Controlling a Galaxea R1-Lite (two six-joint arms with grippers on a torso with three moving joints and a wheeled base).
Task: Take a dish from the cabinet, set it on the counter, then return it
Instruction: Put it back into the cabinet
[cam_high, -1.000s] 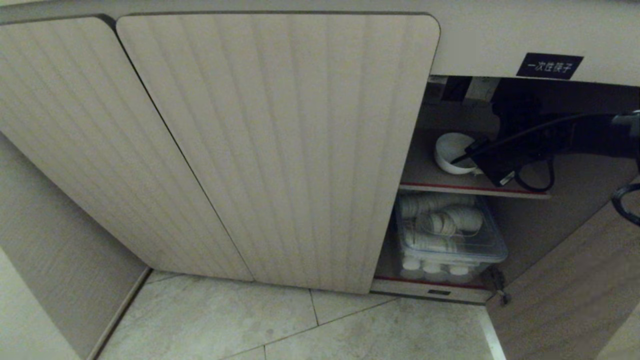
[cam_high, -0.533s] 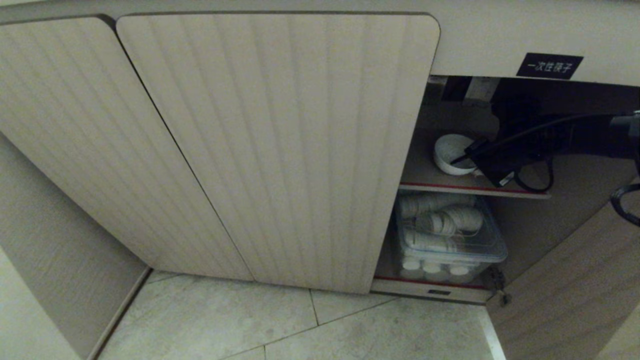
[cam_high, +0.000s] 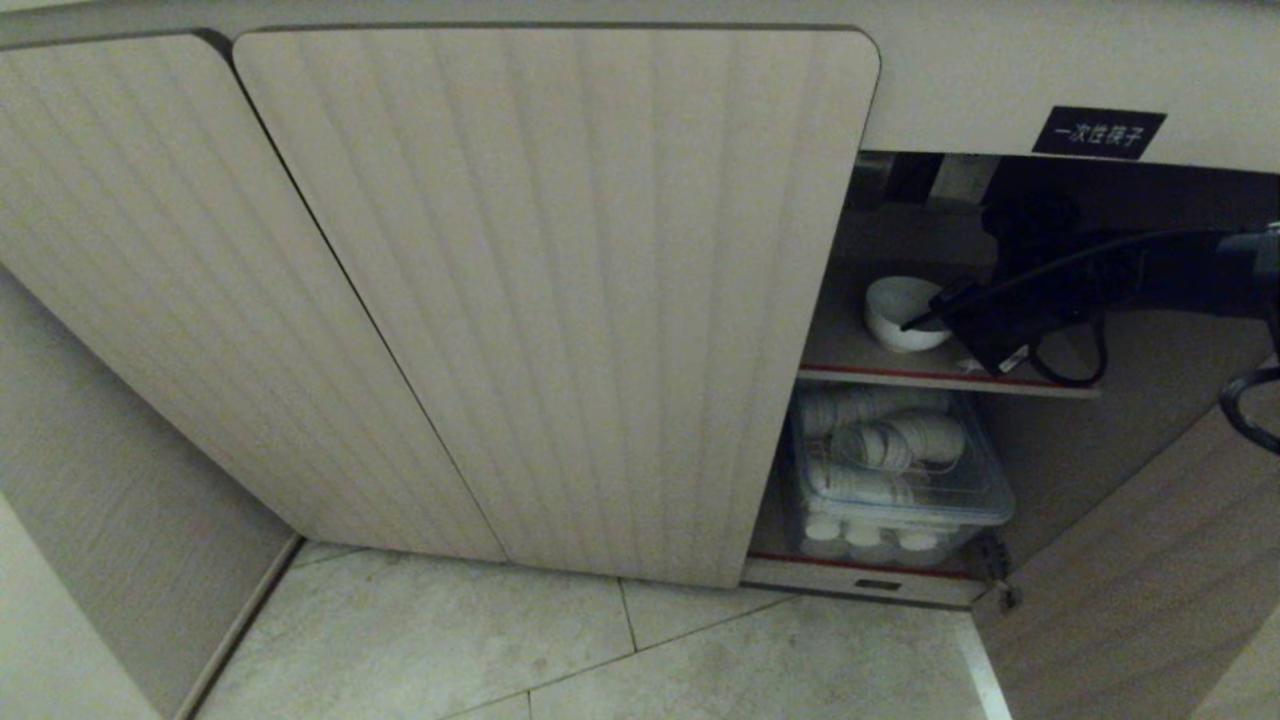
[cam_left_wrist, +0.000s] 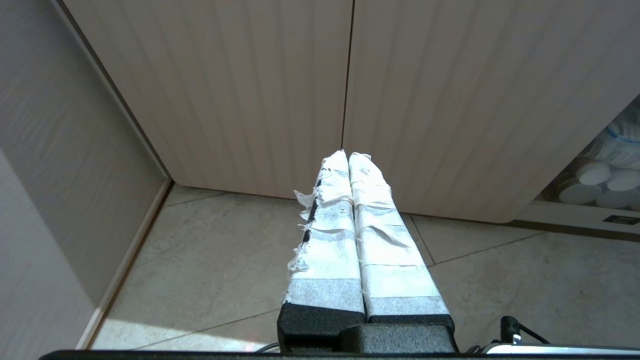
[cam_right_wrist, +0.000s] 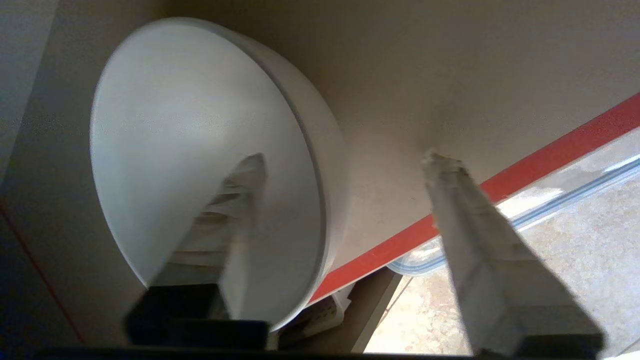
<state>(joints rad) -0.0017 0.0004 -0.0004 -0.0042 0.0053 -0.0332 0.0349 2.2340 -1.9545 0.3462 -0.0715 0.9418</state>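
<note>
Head cam looks down at the pale beige ribbed-door cabinet (cam_high: 560, 300) from a little way back. L wrist cam sits low, facing its shut doors (cam_left_wrist: 350, 75). R wrist cam is inside, v. close to the red-edged shelf (cam_right_wrist: 500, 185); head cam shares it.

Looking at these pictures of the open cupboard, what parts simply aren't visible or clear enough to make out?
- Head view: the small white glossy bowl's right side, hidden by the black right tool.
- Head view: the clear plastic box's lower contents, too small and dim to identify.
- Right wrist view: the bowl's foot, hidden by its own wall; fingers blurred.
- Left wrist view: the open compartment, cut off by the edge.
</note>
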